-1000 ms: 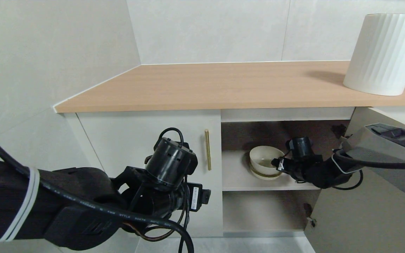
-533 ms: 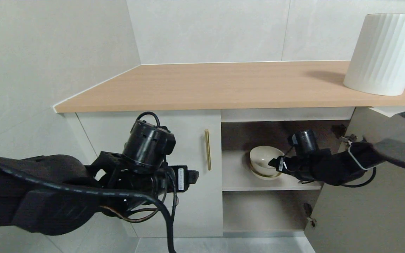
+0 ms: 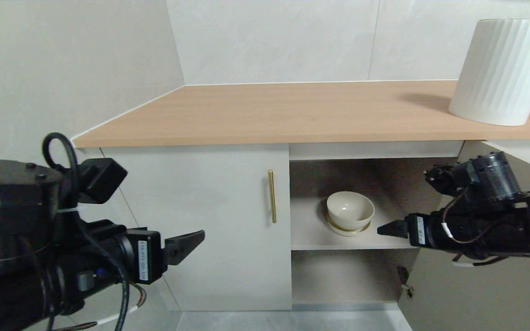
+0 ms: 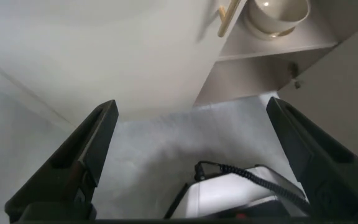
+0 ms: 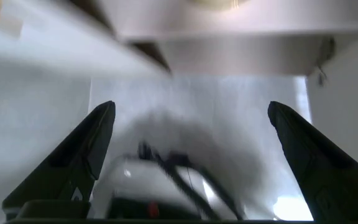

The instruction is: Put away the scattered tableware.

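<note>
A cream bowl sits upright on a small plate on the middle shelf of the open cabinet. My right gripper hangs just right of the bowl, in front of the shelf edge, apart from the bowl. In the right wrist view the right gripper is open with nothing between its fingers. My left gripper is low at the left, in front of the closed door. It is open and empty in the left wrist view, where the bowl lies far off.
The left cabinet door is closed, with a brass handle. The right door stands open beside my right arm. A tall white ribbed container stands on the wooden countertop. The lower compartment has free room.
My right gripper has drawn back out of the cabinet, away from the bowl, which stays on the shelf. My left arm has pulled back to the left and up.
</note>
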Available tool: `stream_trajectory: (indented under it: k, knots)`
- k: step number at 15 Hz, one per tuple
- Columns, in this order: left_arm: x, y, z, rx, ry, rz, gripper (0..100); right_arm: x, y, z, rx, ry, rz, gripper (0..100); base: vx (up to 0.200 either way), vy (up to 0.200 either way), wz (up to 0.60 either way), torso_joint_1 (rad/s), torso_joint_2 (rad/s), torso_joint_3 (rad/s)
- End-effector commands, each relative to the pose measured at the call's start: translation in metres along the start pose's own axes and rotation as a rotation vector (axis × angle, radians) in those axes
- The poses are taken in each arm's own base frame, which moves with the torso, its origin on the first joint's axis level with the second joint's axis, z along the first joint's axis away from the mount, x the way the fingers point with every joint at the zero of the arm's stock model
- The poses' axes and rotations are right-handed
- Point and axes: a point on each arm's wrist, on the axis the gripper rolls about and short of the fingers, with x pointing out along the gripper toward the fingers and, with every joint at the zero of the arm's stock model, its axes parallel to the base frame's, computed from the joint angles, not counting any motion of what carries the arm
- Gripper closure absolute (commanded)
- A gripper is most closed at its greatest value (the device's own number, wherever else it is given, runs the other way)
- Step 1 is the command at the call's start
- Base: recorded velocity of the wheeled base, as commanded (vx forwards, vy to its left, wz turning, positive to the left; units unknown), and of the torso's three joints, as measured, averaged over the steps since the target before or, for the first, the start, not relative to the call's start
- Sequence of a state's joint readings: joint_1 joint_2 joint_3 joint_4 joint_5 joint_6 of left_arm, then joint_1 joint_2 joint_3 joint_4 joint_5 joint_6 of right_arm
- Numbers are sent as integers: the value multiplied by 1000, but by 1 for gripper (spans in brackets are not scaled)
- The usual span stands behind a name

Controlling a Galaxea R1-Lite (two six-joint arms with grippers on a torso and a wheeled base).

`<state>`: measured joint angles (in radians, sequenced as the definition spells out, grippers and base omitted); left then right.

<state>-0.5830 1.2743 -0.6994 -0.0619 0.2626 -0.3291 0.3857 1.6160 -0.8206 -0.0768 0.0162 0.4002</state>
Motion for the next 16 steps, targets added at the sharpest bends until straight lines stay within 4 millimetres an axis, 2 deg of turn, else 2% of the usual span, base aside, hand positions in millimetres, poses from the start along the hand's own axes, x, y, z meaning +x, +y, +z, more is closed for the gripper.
stream_trajectory:
  k: [1,7,16]
  knots:
    - [-19,18,3,-43,-56,28,0,-49,0,-16,-40,-32,67,0,0,0,0,0,0,0]
    - [-7,13,6,-36,-32,27,0,-44,-1,-26,-76,13,70,0,0,0,0,0,0,0]
    - [-5,12,5,-30,-20,26,0,-46,-1,-30,-95,17,66,0,-200,0,0,4,4,3]
